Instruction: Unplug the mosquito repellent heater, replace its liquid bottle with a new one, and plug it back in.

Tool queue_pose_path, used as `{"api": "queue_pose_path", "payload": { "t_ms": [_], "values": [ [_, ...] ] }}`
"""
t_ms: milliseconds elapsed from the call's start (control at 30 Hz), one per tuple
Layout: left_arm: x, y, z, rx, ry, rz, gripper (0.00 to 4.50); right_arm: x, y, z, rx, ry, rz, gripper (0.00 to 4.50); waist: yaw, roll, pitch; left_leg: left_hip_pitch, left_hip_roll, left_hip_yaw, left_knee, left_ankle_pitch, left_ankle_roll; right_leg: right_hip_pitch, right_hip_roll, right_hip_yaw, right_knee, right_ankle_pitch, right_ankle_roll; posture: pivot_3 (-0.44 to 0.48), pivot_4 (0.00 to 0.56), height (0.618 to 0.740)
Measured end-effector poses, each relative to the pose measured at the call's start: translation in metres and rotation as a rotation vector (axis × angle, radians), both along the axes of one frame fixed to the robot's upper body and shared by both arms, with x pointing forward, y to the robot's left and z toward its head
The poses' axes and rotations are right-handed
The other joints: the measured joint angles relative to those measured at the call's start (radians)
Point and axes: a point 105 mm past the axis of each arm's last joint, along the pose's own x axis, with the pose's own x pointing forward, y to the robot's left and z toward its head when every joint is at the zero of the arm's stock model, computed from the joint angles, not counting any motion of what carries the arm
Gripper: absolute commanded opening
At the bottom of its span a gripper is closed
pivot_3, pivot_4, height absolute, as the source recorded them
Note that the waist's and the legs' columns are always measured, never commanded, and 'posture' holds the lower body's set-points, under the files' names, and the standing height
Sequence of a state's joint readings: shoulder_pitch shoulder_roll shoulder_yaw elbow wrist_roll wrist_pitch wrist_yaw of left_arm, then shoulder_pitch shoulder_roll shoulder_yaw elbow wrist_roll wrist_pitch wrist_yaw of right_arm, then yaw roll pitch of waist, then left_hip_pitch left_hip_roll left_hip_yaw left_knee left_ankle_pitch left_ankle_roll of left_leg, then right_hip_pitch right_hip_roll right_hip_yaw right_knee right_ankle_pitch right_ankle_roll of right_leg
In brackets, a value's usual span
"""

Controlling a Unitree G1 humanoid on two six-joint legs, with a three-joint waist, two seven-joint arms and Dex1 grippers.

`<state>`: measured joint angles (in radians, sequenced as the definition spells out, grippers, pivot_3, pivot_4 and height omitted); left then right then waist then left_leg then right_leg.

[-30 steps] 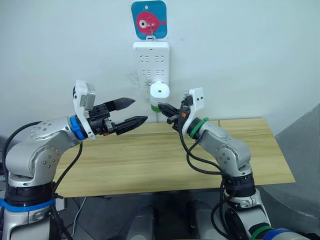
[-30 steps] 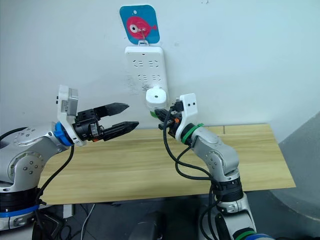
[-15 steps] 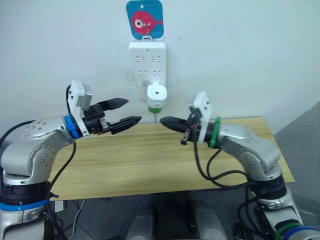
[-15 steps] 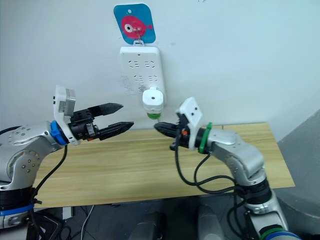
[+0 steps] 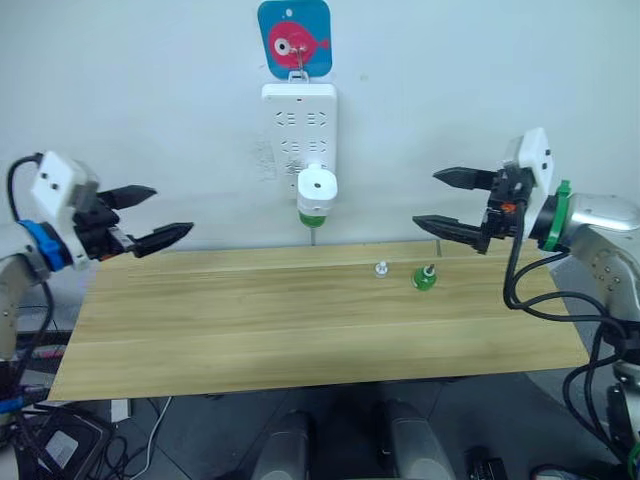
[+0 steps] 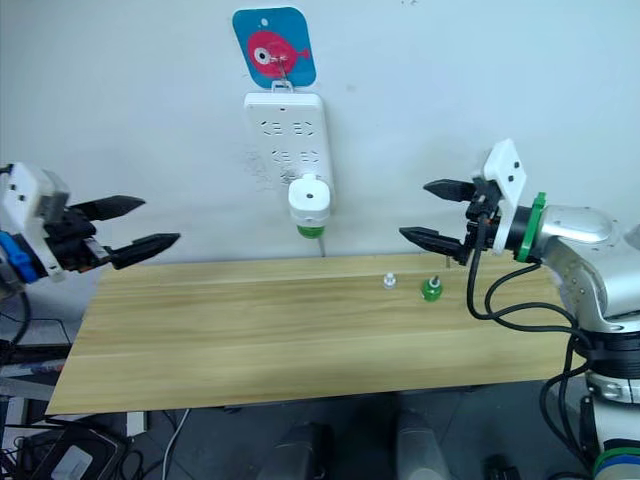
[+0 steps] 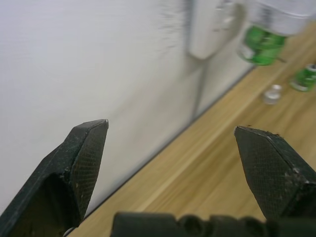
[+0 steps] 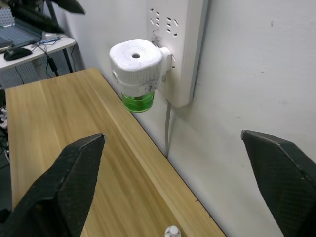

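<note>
Tools (image 5: 148, 215) (image 5: 452, 200) have drawn apart, baring heater (image 5: 317, 187).

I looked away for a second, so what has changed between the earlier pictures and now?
Both arms drew back from the wall: the left gripper out to the left, the right gripper away from the mosquito repellent heater to the right, both open and empty. The heater stayed plugged into the power strip.
</note>
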<state>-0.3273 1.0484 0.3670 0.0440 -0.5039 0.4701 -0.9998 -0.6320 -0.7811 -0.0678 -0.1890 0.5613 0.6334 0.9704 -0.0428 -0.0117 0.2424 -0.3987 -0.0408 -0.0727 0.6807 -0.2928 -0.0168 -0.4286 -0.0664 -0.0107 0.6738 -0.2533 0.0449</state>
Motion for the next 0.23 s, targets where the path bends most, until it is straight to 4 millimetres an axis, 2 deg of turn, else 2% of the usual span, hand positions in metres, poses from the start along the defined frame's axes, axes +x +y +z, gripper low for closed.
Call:
{"api": "queue_pose_path", "payload": {
  "t_ms": [233],
  "values": [
    [0.0036, -0.0011, 0.0028, -0.012, -0.021, -0.015, 4.50, -0.0019, 0.0053, -0.0021, -0.015, -0.007, 0.022, 4.45, 0.014, -0.001, 0.000, 0.000, 0.000, 0.000, 0.001, 0.000, -0.001, 0.000, -0.001, 0.000, 0.001, 0.000, 0.000, 0.006, 0.158, 0.740]
  ]
}}
